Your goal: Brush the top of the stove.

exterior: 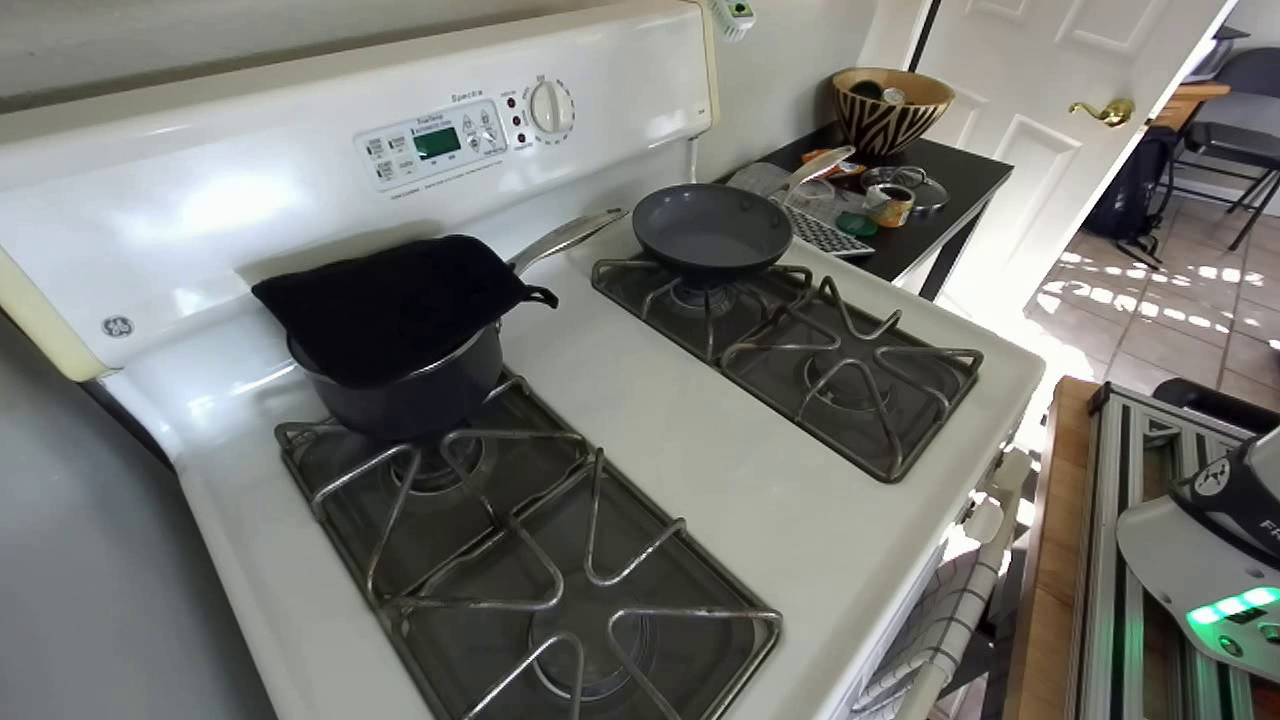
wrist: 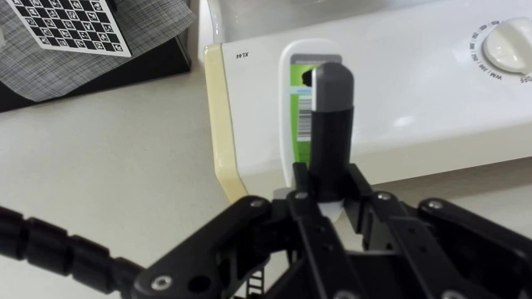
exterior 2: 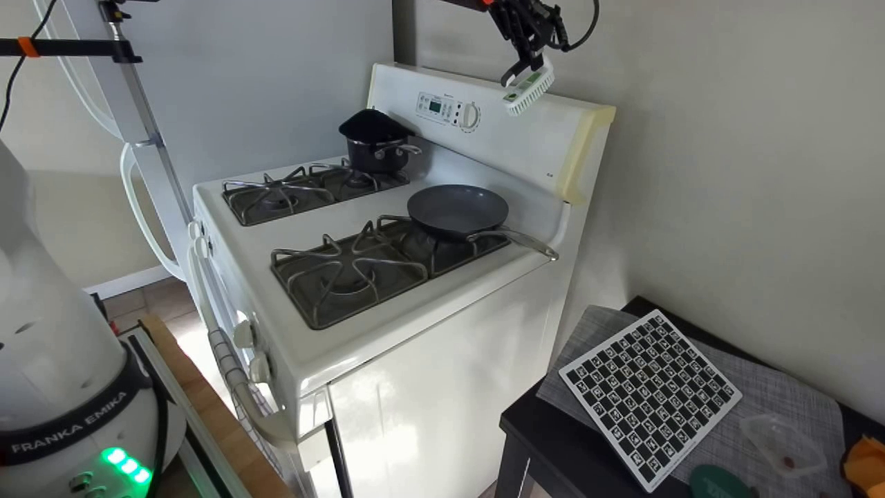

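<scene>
Claw clamped tight on the brush, gripping it by its dark handle. Brush is up in the air, tilted, pale bristles facing down, well apart from the top of the stove. In an exterior view it shows against the upright control panel, toward the end nearest the black tabletop; wrist view has its green label showing past the handle, the panel's yellowed end strip off to one side. On that top: skillet on the rear burner nearest the tabletop, its metal handle reaching out over the edge; pot on the other rear burner, limp black cover over its mouth, type unclear. On the tabletop: patterned wooden bowl, plus checkered board lying skewed across a grey mat. Checked towel hangs over the oven handle. Robot base near the stove front, green lights lit. White door stands open behind, folding chair beyond.
</scene>
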`<control>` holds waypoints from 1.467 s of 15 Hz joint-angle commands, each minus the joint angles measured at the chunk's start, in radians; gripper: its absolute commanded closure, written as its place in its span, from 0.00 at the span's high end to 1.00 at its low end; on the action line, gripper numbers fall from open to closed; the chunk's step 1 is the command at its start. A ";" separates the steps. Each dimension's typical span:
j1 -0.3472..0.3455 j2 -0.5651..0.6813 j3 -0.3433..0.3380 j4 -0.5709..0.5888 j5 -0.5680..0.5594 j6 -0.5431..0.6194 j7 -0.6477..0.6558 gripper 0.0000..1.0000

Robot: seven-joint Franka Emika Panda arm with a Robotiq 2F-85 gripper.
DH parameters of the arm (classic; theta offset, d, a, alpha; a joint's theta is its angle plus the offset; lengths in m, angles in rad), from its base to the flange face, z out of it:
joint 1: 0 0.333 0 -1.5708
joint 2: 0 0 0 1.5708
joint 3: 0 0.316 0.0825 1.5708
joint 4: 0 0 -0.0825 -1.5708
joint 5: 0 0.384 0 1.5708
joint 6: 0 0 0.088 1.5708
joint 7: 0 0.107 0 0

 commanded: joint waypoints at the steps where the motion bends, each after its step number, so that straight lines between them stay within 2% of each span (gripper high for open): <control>1: -0.003 0.049 -0.027 0.053 0.069 0.020 -0.095 0.04; 12: -0.039 0.179 -0.045 0.192 0.212 0.008 -0.222 0.04; 22: -0.049 0.246 -0.034 0.245 0.220 -0.003 -0.201 0.04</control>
